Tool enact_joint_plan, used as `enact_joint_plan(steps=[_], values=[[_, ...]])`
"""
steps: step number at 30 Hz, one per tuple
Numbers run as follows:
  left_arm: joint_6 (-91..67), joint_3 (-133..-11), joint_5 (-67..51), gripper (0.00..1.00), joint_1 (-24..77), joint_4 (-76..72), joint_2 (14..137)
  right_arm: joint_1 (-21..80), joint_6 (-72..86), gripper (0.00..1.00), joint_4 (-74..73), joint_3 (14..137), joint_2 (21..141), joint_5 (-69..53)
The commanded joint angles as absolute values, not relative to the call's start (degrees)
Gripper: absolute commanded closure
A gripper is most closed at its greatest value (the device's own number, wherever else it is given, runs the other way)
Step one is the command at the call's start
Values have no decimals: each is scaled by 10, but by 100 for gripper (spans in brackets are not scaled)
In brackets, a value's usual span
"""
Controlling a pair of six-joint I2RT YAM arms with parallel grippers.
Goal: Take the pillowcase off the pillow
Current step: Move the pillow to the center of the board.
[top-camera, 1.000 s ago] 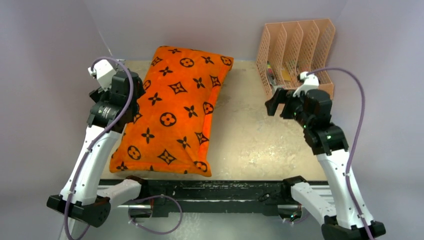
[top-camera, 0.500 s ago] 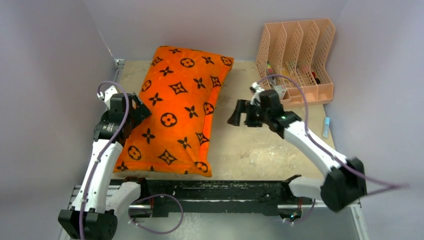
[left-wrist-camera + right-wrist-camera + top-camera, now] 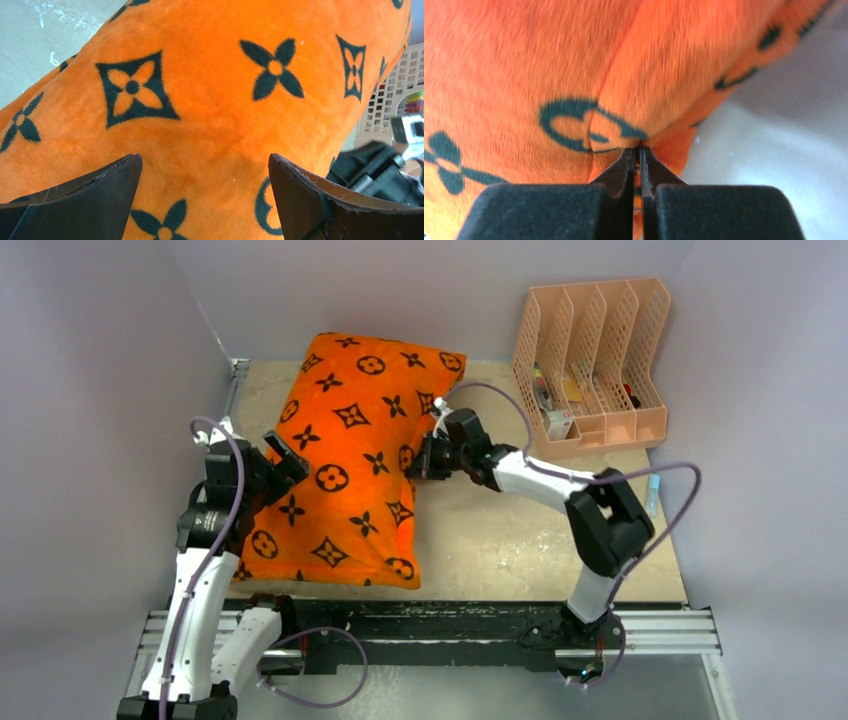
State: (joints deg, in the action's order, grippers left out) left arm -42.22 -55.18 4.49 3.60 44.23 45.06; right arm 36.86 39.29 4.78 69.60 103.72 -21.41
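Right gripper (image 3: 637, 150) has reached the pillowcase (image 3: 345, 470) edge, pinching a fold beside open table (image 3: 500, 540); left gripper (image 3: 204, 165) gapes wide

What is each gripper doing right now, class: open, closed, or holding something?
Left gripper: open, fingers spread apart, facing the pillowcase, holding nothing.
Right gripper: closed, fingers pinching a fold of the pillowcase.

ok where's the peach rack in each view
Top view: the rack stands at the far right corner of the table.
Left wrist: a strip of it at the right edge, behind the pillowcase.
Right wrist: not in it.
Shared landmark: the orange pillowcase, in all three.
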Motion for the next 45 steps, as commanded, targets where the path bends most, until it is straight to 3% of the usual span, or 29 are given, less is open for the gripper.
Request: enact_joint_plan(steps=[1, 5, 6, 8, 10, 13, 16, 19, 26, 31, 33, 37, 39, 41, 43, 45], values=[[-416, -556, 62, 1, 30, 426, 463, 424, 414, 99, 125, 593, 922, -77], [-464, -538, 123, 1, 29, 432, 526, 580, 419, 100, 154, 545, 892, 12], [-470, -530, 108, 1, 29, 417, 541, 604, 405, 89, 132, 567, 908, 2], [-484, -505, 75, 1, 29, 379, 559, 634, 376, 56, 21, 644, 938, 8], [-498, -484, 65, 1, 29, 357, 556, 653, 331, 32, -68, 692, 929, 57], [-501, -473, 64, 1, 29, 352, 532, 658, 300, 10, -122, 700, 863, 119], [-497, -472, 67, 1, 29, 359, 508, 656, 260, 1, -139, 677, 788, 257], [-502, -465, 67, 1, 29, 363, 494, 615, 229, 1, -127, 660, 744, 333], [-494, -452, -1, 1, 29, 331, 479, 423, 255, 1, -32, 685, 770, 151], [-500, -439, -37, 1, 29, 316, 492, 363, 253, 1, -56, 791, 880, 131], [-497, -438, -39, 1, 29, 319, 487, 328, 257, 1, 0, 794, 928, 80], [-484, -452, -57, 1, 29, 339, 491, 246, 347, 2, 5, 899, 1098, -184], [-474, -462, -66, 1, 29, 356, 497, 231, 359, 18, -68, 995, 1201, -318], [-466, -463, -66, 1, 29, 363, 499, 239, 355, 66, -46, 1009, 1234, -376], [-465, -457, -61, 1, 29, 368, 499, 264, 344, 81, -4, 942, 1198, -327], [-459, -448, -67, 4, 29, 359, 500, 302, 311, 87, -3, 867, 1128, -219]])
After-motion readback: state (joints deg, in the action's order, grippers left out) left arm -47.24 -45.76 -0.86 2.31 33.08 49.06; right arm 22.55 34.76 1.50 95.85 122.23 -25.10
